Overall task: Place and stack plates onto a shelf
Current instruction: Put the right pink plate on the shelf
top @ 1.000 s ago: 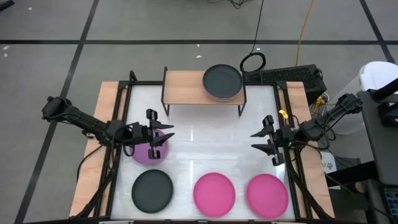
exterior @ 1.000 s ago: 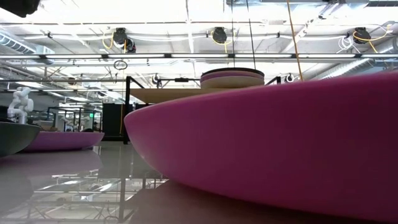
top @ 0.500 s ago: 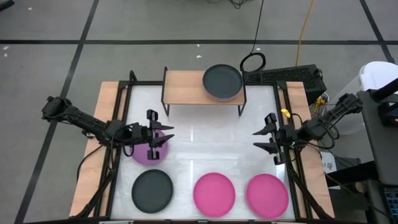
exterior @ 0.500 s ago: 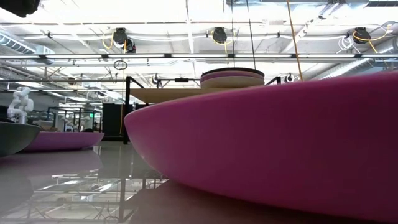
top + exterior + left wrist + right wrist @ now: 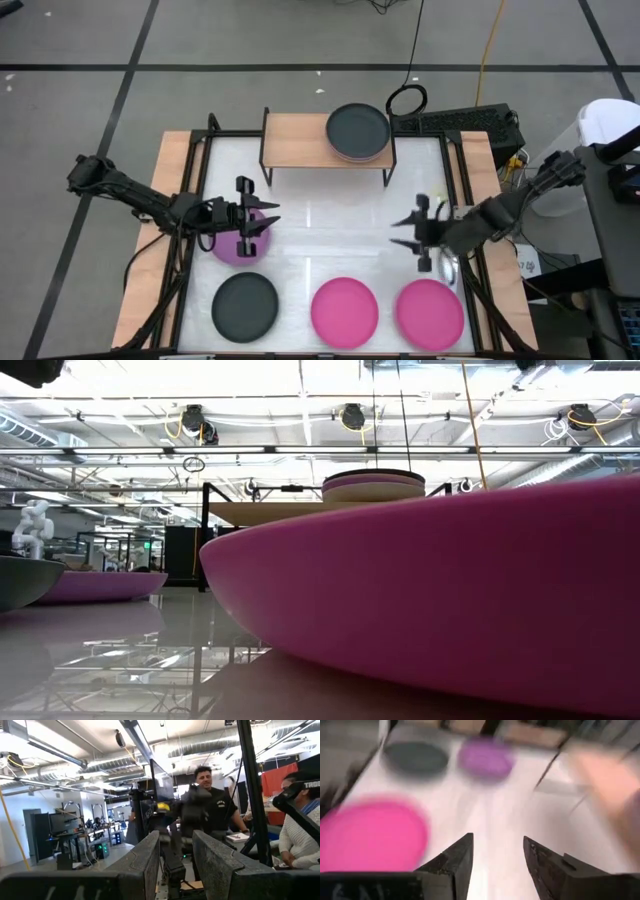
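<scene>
The light-wood shelf (image 5: 300, 140) stands at the table's far edge. On its right half sits a stack of plates (image 5: 357, 131), black on top, with purple and beige below in the low view (image 5: 373, 486). Flat on the table lie a purple plate (image 5: 232, 245), a black plate (image 5: 245, 305) and two hot pink plates (image 5: 345, 310) (image 5: 430, 312). My left gripper (image 5: 270, 221) is open and hovers over the purple plate's right edge. My right gripper (image 5: 393, 233) is open above bare table, on the far side of the pink plates, and looks down on them (image 5: 372, 832).
Black frame rails run along the table's left and right sides (image 5: 195, 200). The shelf's left half (image 5: 295, 135) is bare wood. White tabletop (image 5: 330, 225) lies between the two grippers. People sit beyond the table in the left wrist view (image 5: 212, 795).
My right gripper has moved toward the table's left and a little toward the near edge, out over the tabletop, and has tipped downward. It stays open. The plates have kept their places.
</scene>
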Robot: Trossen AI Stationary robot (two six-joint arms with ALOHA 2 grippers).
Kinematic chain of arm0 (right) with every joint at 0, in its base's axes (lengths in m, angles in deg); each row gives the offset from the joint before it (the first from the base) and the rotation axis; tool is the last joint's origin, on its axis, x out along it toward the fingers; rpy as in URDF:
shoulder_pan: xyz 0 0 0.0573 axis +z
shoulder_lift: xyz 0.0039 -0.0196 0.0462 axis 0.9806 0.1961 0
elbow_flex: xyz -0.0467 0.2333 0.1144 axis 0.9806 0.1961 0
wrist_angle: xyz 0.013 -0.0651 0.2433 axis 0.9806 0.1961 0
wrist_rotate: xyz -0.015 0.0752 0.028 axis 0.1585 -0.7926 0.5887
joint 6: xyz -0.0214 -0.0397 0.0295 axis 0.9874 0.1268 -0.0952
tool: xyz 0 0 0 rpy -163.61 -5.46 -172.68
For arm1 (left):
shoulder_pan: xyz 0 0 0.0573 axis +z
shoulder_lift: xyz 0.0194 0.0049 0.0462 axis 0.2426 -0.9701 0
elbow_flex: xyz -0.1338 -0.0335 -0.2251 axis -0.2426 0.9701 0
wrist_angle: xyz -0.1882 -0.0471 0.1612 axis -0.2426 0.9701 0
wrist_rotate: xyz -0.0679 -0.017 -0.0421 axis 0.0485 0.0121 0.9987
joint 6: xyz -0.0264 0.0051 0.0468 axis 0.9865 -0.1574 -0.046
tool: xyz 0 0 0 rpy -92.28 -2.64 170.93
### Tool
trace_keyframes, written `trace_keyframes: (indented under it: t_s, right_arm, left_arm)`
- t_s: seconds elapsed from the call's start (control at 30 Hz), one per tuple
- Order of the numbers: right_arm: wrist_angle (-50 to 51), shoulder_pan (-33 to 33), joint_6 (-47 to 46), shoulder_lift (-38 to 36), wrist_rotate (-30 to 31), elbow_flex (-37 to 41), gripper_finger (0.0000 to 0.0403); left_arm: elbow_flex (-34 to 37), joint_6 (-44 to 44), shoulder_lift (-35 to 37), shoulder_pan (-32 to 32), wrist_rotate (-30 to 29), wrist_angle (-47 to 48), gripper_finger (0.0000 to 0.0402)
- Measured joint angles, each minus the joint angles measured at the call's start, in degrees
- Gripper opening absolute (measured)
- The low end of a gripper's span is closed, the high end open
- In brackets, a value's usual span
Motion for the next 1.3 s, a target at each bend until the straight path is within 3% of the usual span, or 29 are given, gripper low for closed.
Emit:
trace_keyframes:
  t_s: [0.27,0.5,0.83,1.07,1.3]
  right_arm:
    - [18.77,0.20,-21.77,7.52,-19.06,0.07,0.0155]
    - [26.62,1.88,-30.56,12.21,-27.98,2.95,0.0155]
    - [10.42,2.38,-33.45,14.21,-41.31,14.22,0.0155]
    - [-0.55,2.38,-34.96,14.19,-41.95,20.13,0.0155]
    - [-1.98,2.38,-39.33,14.02,-42.01,24.42,0.0151]
  left_arm:
    - [-0.02,0.18,0.00,0.00,-0.02,0.00,0.0124]
    - [-0.02,0.60,0.00,0.00,-0.04,0.02,0.0124]
    - [-0.02,0.60,0.00,0.00,-0.04,0.21,0.0124]
    - [-0.02,0.60,0.00,0.00,-0.05,0.77,0.0124]
    - [-0.02,0.58,-0.02,0.06,-0.07,1.46,0.0124]
